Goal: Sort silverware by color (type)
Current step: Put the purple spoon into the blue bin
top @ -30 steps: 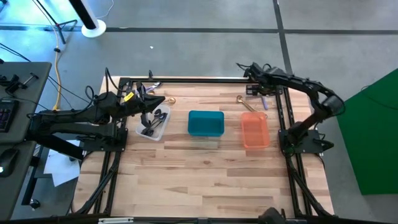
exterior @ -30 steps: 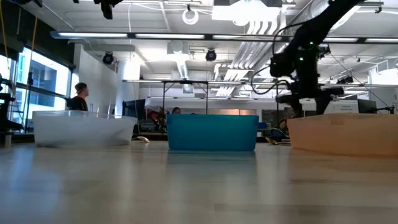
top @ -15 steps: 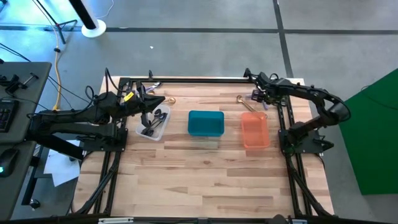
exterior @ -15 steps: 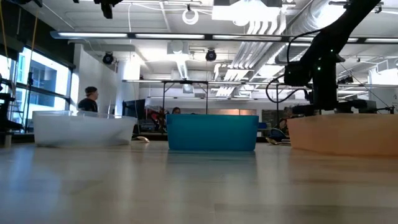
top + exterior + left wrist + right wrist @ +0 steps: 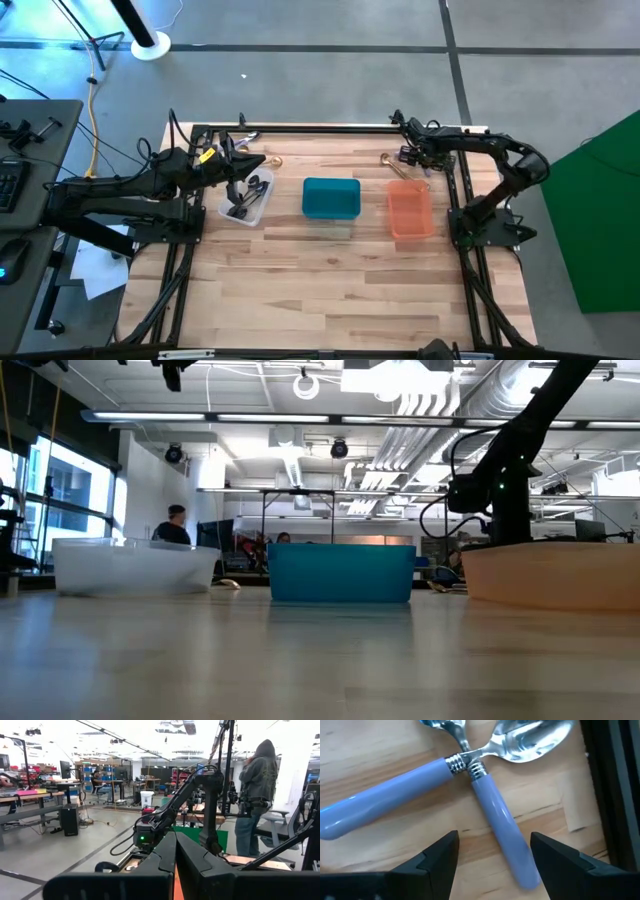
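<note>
The right gripper [image 5: 492, 852], fingers spread, hovers over two crossed blue-handled spoons [image 5: 495, 815] at the table's one-o'clock corner; rigid, light, smooth, probably best pinched mid-handle; the left gripper [image 5: 232, 160] is closed

The table [image 5: 330, 290] has a light wooden top with a dark metal frame around it. Three bins stand on it in one row, well apart from each other: a clear bin [image 5: 246, 198] on the left, a teal bin [image 5: 331, 198] in the middle and an orange bin [image 5: 410, 211] on the right. A gold utensil [image 5: 398, 168] lies on the wood just behind the orange bin. Two utensils with light blue handles [image 5: 495, 815] lie crossed on the wood near the right rear corner.
</note>
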### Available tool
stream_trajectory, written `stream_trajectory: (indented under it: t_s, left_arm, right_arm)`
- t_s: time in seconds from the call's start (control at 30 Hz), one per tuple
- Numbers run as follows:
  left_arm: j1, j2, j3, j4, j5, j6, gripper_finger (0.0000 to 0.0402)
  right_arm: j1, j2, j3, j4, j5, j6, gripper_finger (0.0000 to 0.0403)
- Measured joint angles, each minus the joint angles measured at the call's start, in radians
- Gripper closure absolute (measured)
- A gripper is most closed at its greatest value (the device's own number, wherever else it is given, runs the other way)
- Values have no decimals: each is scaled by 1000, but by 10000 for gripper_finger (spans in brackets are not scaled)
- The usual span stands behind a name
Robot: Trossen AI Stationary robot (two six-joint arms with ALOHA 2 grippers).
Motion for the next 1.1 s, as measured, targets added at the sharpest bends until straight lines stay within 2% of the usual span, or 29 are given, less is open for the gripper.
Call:
stream_trajectory:
  t_s: [0.2,0.53,0.7,1.1]
  left_arm:
    - [0,0,0,0,0,-11,401]
    - [0,0,0,-2,0,-11,401]
    - [0,0,0,-2,-3,-11,401]
    - [0,0,0,-2,-4,-12,401]
  right_arm:
    - [7,-3,-1,0,-53,-124,167]
    - [50,-67,-10,-59,-159,-147,167]
    - [30,-75,-8,-34,-75,-124,167]
    - [12,-73,-7,72,15,-10,167]
